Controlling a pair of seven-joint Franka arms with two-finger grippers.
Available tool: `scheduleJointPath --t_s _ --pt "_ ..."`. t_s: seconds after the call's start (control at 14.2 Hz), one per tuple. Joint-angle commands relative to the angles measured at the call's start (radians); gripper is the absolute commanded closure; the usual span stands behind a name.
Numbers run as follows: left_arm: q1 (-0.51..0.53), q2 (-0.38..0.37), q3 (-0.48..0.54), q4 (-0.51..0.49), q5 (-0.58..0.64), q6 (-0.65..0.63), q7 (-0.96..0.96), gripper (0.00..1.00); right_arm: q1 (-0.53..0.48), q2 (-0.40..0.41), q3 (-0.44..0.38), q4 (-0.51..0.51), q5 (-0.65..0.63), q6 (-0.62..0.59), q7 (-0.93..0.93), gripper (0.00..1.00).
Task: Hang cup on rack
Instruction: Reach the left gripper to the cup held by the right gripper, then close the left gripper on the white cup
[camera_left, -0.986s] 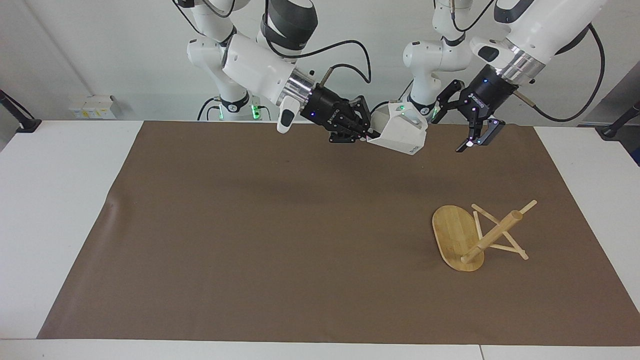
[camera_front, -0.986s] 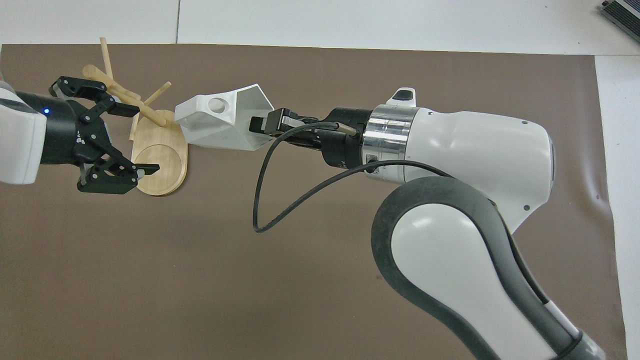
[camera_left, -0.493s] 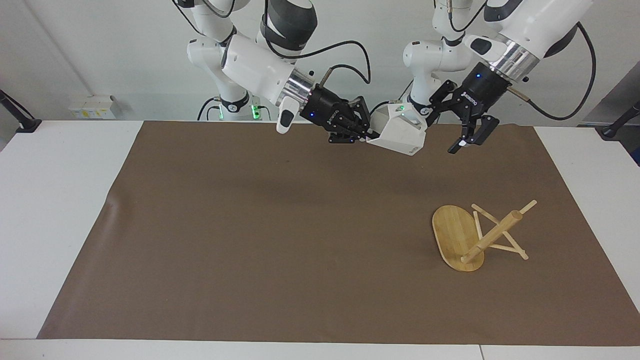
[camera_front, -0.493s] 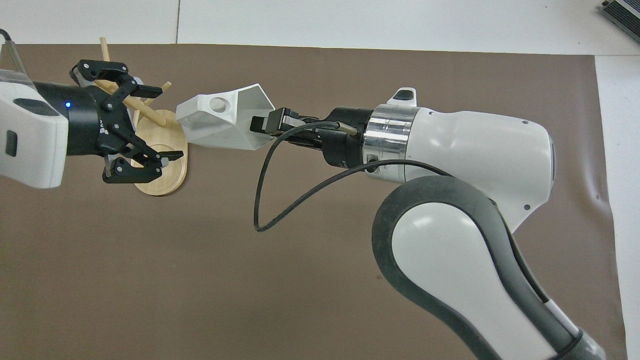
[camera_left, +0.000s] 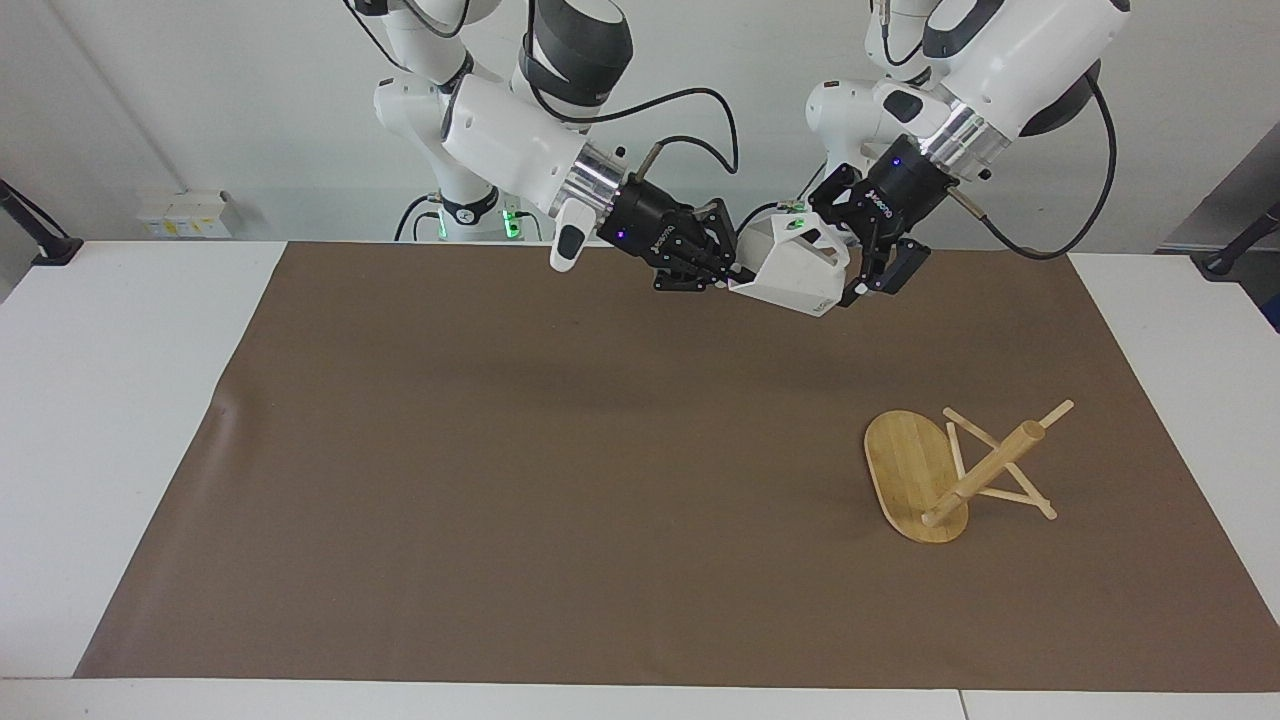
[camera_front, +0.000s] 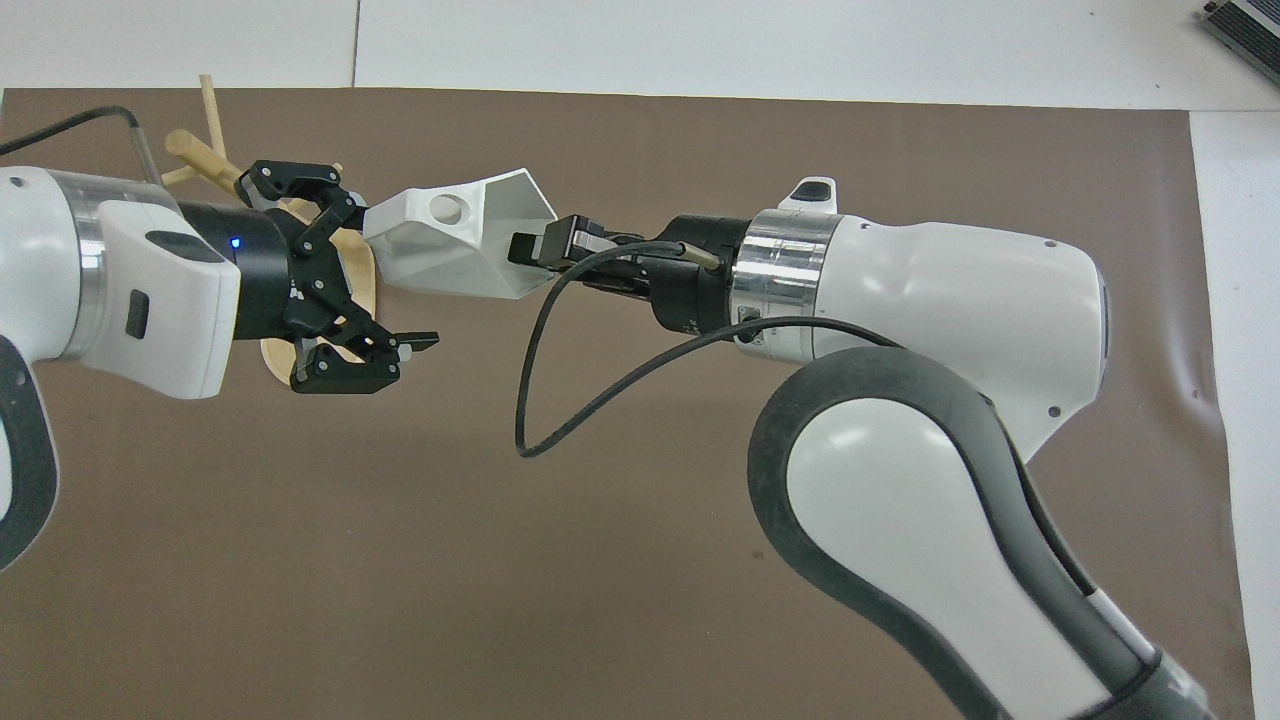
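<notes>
Cup (camera_left: 795, 264) is held in the air over the mat (camera_left: 560, 460), rim clamped in the right gripper (camera_left: 722, 268) jaws. Left gripper (camera_left: 862, 262) sits at the cup's handle end, jaws spread wide. Rack (camera_left: 950, 470) lies tipped on the table toward the left arm's end.

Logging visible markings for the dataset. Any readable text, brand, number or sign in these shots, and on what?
Nothing reads clearly.
White lettering on the right gripper body: too blurred to read.
White lettering on the left gripper body: too blurred to read.
Small dark mark low on the cup: too small to read.
Rack: no markings visible.
</notes>
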Motion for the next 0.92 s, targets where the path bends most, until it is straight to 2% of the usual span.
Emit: scheduleJointPath --t_s 0.0,0.28,0.85 --pt "-0.022 -0.011 0.009 -0.034 -0.034 0.056 -0.007 0.0 -0.009 -0.003 0.018 -0.009 0.012 0.021 -0.004 1.0" --pt "-0.016 0.018 0.005 -0.028 -0.045 0.08 0.007 0.0 -0.009 -0.003 0.018 -0.009 0.012 0.021 -0.004 1.0" --pt "-0.024 0.03 0.002 -0.002 -0.076 0.086 0.027 0.0 -0.006 -0.003 0.018 -0.009 0.011 0.006 -0.044 1.0"
